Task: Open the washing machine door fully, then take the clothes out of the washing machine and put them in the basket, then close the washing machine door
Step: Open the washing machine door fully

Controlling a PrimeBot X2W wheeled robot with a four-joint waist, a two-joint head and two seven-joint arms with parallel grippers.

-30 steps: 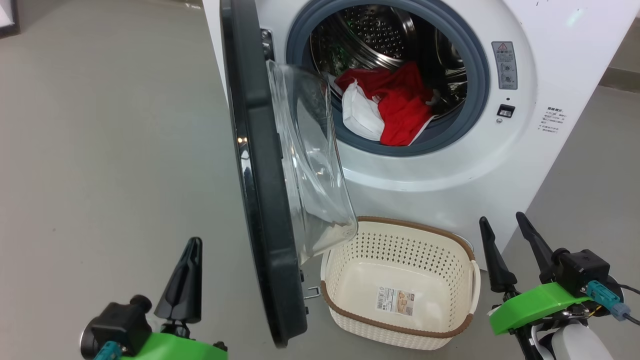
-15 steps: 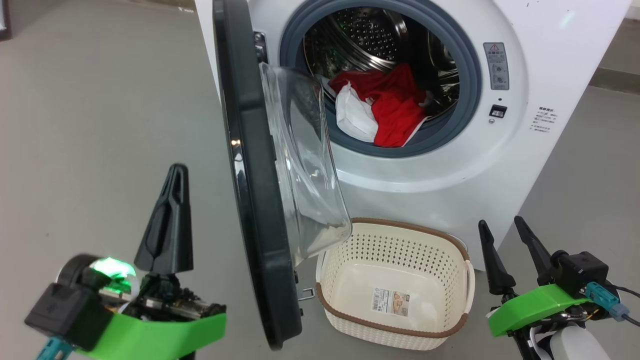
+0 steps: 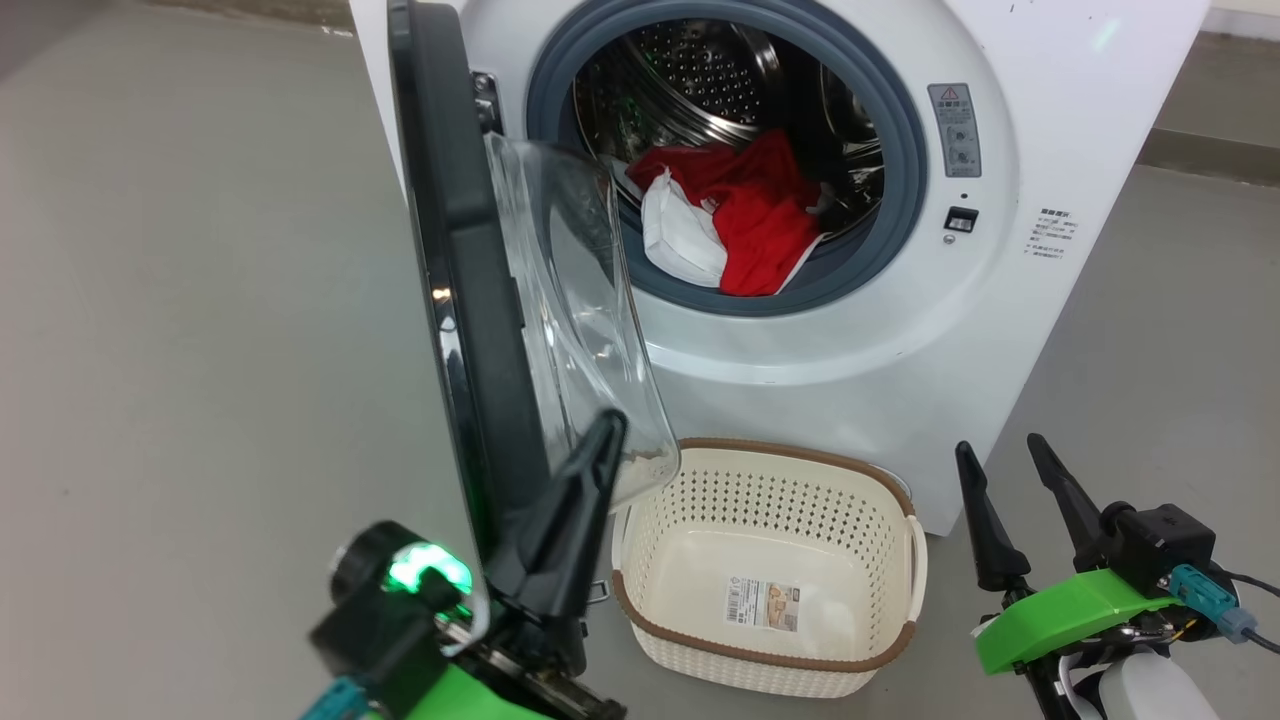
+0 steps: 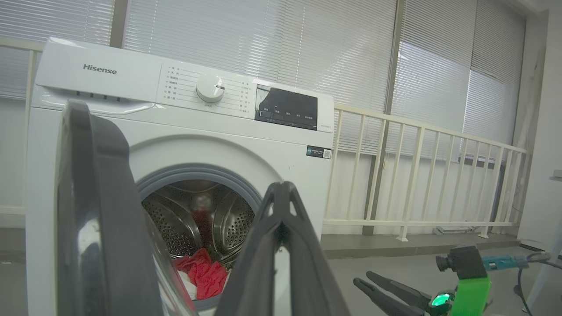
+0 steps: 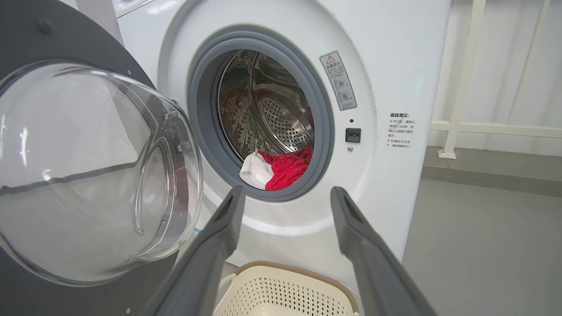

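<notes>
Perhaps a test room: washing machine [image 4: 197, 145], window blinds [image 4: 285, 39], white railing [image 4: 439, 131]

Reads "Hisense" atop the washing machine [image 4: 197, 147] front; bears a warning-triangle label [image 3: 953, 130] beside the opening; shows a barcode sticker [image 3: 765, 602] on the basket [image 3: 780, 490] floor, print illegible.

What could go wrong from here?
1. The left gripper, shut, sits by the glass bowl low on the washing machine door. A push there may slip off the curved glass.
2. The door is only partly open and its bowl overhangs the basket, so the clothes could snag on it coming out.
</notes>
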